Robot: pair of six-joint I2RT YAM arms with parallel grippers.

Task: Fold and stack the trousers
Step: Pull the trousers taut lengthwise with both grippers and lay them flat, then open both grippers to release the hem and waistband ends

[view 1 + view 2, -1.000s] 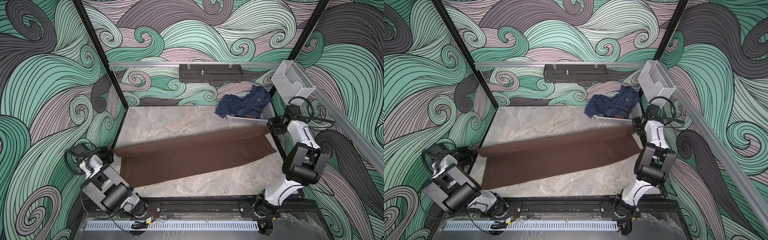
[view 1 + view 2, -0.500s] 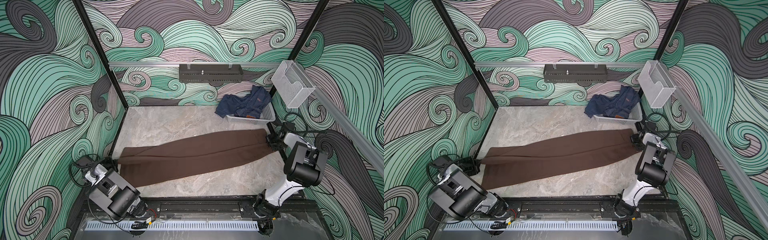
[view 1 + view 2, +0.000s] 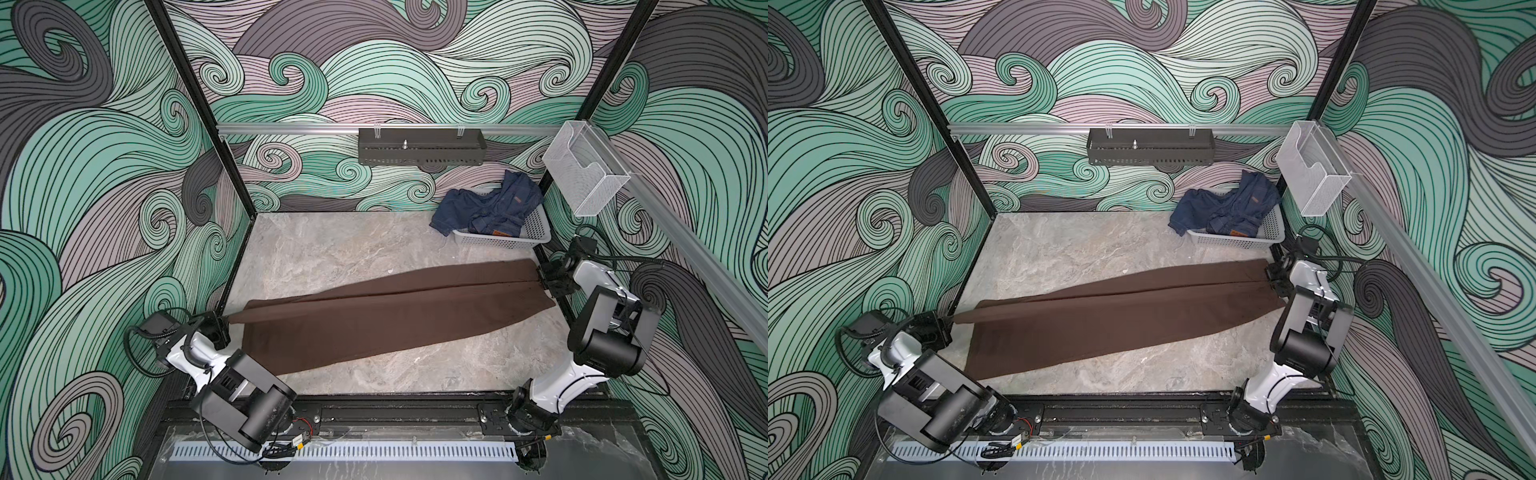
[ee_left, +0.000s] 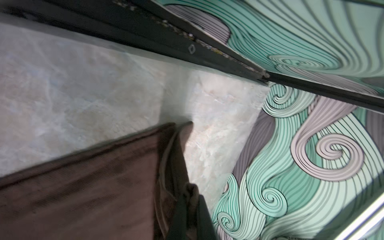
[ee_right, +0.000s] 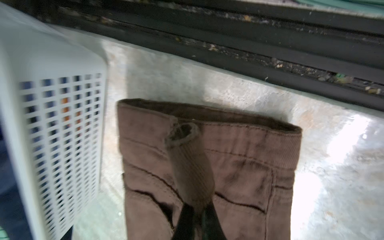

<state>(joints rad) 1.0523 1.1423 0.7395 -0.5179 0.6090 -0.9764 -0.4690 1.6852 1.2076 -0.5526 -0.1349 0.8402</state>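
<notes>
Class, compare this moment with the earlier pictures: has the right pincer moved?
Yes. The right pincer has drawn away from the white basket, toward the table's near edge, shut on the trousers.

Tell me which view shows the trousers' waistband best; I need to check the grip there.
The right wrist view: the waistband is close up, pinched by the right end effector. Both top views show it tiny; the left wrist view shows only the leg end.

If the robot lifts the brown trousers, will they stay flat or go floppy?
Probably floppy: the brown trousers lie limp and creased. Held only at the ends by the left tool and right tool, the middle would likely sag. The ribbed fabric probably isn't slippery.
</notes>
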